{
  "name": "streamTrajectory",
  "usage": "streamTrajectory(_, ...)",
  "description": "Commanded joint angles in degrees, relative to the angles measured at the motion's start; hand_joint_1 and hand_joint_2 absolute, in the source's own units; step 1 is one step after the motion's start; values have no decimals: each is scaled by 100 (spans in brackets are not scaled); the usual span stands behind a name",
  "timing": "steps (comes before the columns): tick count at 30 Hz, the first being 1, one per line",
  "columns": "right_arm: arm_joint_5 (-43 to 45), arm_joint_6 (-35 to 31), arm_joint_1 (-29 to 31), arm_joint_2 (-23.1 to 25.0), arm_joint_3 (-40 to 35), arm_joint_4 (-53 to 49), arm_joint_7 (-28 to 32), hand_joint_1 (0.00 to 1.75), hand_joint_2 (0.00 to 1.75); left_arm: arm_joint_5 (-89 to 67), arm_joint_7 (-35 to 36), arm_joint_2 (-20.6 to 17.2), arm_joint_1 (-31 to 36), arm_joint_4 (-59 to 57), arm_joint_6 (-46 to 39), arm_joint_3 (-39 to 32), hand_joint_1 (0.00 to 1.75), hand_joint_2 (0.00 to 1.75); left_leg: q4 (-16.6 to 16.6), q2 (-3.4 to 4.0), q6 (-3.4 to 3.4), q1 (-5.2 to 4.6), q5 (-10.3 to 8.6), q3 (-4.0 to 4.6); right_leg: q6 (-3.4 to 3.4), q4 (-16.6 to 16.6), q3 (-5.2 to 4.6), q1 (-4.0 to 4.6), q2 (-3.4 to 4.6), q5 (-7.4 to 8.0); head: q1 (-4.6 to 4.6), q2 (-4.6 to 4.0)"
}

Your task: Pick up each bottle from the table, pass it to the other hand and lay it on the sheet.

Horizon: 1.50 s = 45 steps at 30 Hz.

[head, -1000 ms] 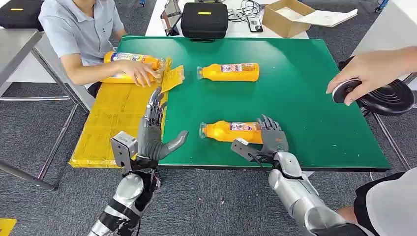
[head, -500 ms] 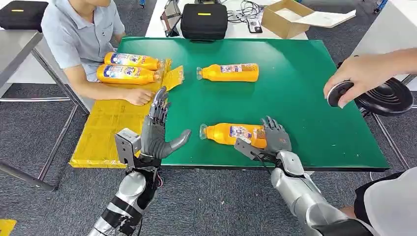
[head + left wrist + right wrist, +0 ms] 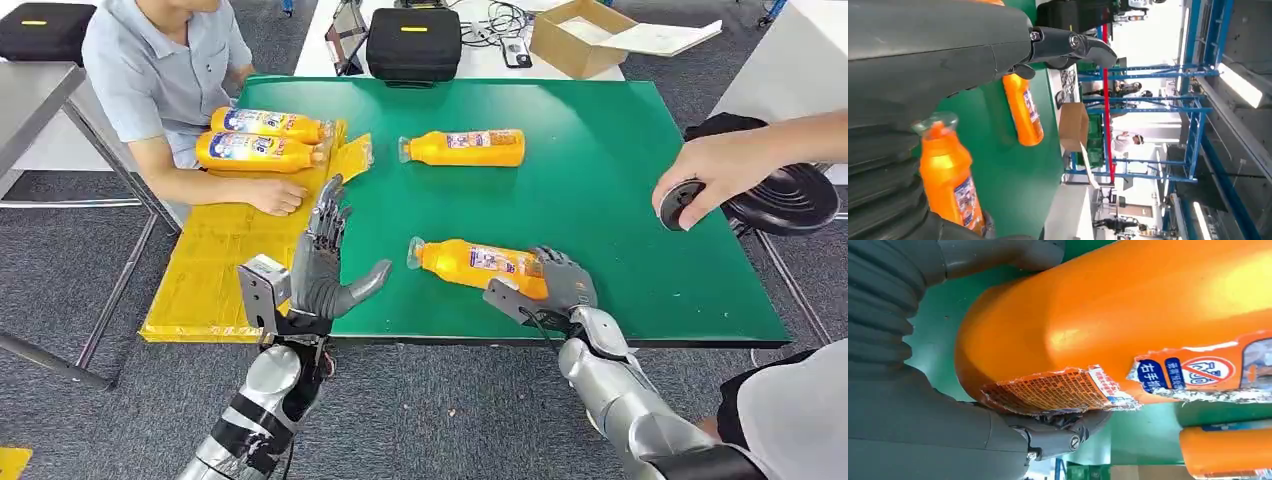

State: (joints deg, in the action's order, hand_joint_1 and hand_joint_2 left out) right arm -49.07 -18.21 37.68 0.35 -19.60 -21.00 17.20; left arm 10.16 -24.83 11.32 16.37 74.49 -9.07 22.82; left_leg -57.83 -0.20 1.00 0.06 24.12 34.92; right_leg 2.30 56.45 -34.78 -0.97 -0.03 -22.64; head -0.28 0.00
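- A person (image 3: 165,60) in a grey shirt sits at the left end of the green table (image 3: 620,180), one forearm lying on the yellow sheet (image 3: 215,260) that hangs over that end.
- Two orange bottles (image 3: 262,138) lie side by side at the far end of the yellow sheet, just beyond the person's hand, with their caps pointing toward the middle of the green table.
- The left hand (image 3: 325,265) stands upright over the near left edge of the green table, just beside the sheet's border; its fingers are straight and spread, the thumb sticks out toward the near bottle, and it has hold of nothing.
- A third bottle (image 3: 462,147) lies on its side on the far half of the green table, cap toward the sheet, well apart from both hands.
- The near bottle (image 3: 475,264) sits tilted over the near half of the green table, cap end (image 3: 933,122) pointing at the left hand's open palm.
- The right hand (image 3: 555,290) grips the near bottle at its base; in the right wrist view the thumb (image 3: 1058,432) curls under the orange body (image 3: 1108,325) beside a torn label, fingers wrapped around the other side.
- A black case (image 3: 414,42) and an open cardboard box (image 3: 575,35) stand on a white surface beyond the green table's far edge.
- Another person's hand (image 3: 715,170) reaches in over the right edge of the green table, holding a small dark round object (image 3: 682,192).
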Motion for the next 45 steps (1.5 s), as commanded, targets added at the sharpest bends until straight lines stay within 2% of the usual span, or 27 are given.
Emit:
streamTrajectory(1, 61, 304, -264, -6, 352, 533, -30, 175, 175, 35, -27, -37, 318, -523, 18, 141, 0, 175, 9, -19, -8, 9, 4, -24, -13, -11, 32, 11, -20, -9, 0, 0)
streamTrajectory(6, 203, 500, -369, -94, 515, 528, 14, 175, 175, 115, -29, -54, 332, -553, -20, 21, 0, 175, 9, -21, -5, 8, 1, -22, -8, -13, 30, 12, -22, -7, 0, 0)
streamTrajectory(8, 706, 619, -420, -65, 981, 416, 337, 175, 175, 183, -56, -56, 281, -479, -100, -81, 0, 175, 10, -18, -5, 7, 0, -26, -9, -13, 34, 11, -19, -6, 0, 0)
streamTrajectory(10, 707, 635, -406, -67, 981, 414, 337, 175, 175, 183, -56, -70, 275, -471, -100, -88, 0, 175, 12, -23, -6, 9, 0, -34, -10, -17, 45, 12, -24, -7, 0, 0)
streamTrajectory(12, 1217, 648, -461, 5, 1444, 240, 758, 175, 175, 162, -129, -48, 159, -288, -291, -174, 0, 175, 8, -14, -5, 9, 3, -37, -9, -13, 47, 10, -14, -6, 0, 0)
streamTrajectory(14, 1744, 553, -546, 86, 1872, -55, 1532, 175, 175, 255, -92, -29, 3, -95, -546, -314, 0, 175, 15, -11, -8, 12, 4, -46, -15, -21, 59, 13, -13, -6, 0, 0)
streamTrajectory(19, 1842, 565, -574, 103, 1948, -120, 1618, 175, 175, 277, -45, -11, -15, -95, -625, -349, 0, 175, 7, -2, -8, 8, 7, -34, -15, -9, 45, 9, -2, -6, 0, 0)
streamTrajectory(20, 2087, 600, -667, 154, 2123, -343, 1847, 175, 175, 391, 73, 51, -41, -127, -777, -437, 0, 0, 4, -3, -4, 4, 5, -28, -9, -4, 39, 4, -2, -5, -2, 0)
streamTrajectory(22, 2564, 885, -864, 261, 2355, -846, 2189, 175, 175, 915, 431, 77, -158, -111, -642, -486, 0, 0, 6, -6, -5, 8, 6, -33, -11, -10, 45, 10, -6, -5, 0, 0)
streamTrajectory(23, 2683, 937, -1018, 298, 2341, -1230, 2206, 175, 175, 1027, 467, 50, -205, -120, -656, -443, 0, 175, 8, -5, -7, 10, 8, -37, -14, -13, 49, 13, -5, -6, -2, 0)
streamTrajectory(24, 2807, 985, -1101, 354, 2368, -1453, 2237, 175, 175, 1103, 511, 51, -252, -148, -656, -434, 0, 175, 10, -2, -7, 7, 8, -38, -13, -13, 48, 10, -2, -7, 0, 0)
streamTrajectory(26, 3381, 1243, -1572, 529, 2350, -2568, 2072, 175, 175, 1528, 808, -32, -302, -297, -387, -247, 0, 175, 8, 1, -6, 6, 9, -30, -11, -9, 41, 8, 4, -6, 0, 0)
streamTrajectory(28, 3665, 1212, -1810, 615, 2092, -3138, 1916, 175, 175, 1859, 1266, -265, -234, -687, 455, 130, 0, 175, 10, 1, -6, 4, 9, -26, -12, -7, 35, 6, 3, -8, 0, 0)
streamTrajectory(30, 3797, 1323, -1920, 679, 1762, -3333, 1850, 175, 175, 2210, 1607, -387, -176, -1113, 996, 325, 0, 175, 12, 0, -9, 6, 11, -21, -16, -7, 31, 7, 1, -11, 0, 0)
streamTrajectory(34, 3943, 1375, -2133, 763, 1393, -3440, 1931, 175, 175, 2183, 1540, -486, -154, -1263, 1241, 480, 0, 175, 14, 5, -8, 6, 13, -7, -13, -10, 15, 6, 10, -11, 0, 0)
streamTrajectory(35, 4000, 1396, -2159, 773, 1302, -3426, 1967, 175, 175, 2275, 1597, -583, -174, -1235, 1611, 580, 0, 175, 10, 2, -6, 5, 10, 5, -10, -7, 5, 5, 5, -9, 0, 0)
streamTrajectory(38, 4006, 1394, -2164, 782, 1296, -3422, 1972, 175, 175, 2279, 1595, -595, -185, -1239, 1627, 577, 0, 175, 11, 6, -11, 8, 16, -4, -17, -7, 9, 8, 7, -13, -2, 0)
streamTrajectory(39, 4063, 1392, -2149, 786, 1290, -3395, 2009, 175, 175, 2259, 1662, -699, -201, -1217, 1883, 674, 0, 0, 8, -2, -8, 5, 12, 9, -13, -3, -2, 5, 0, -12, 0, 0)
streamTrajectory(45, 4179, 1348, -2189, 823, 1222, -3420, 1950, 175, 175, 2014, 1618, -854, -229, -1217, 2239, 731, 0, 0, 8, 1, -4, 2, 8, 25, -9, -4, -17, 3, 3, -7, 0, 0)
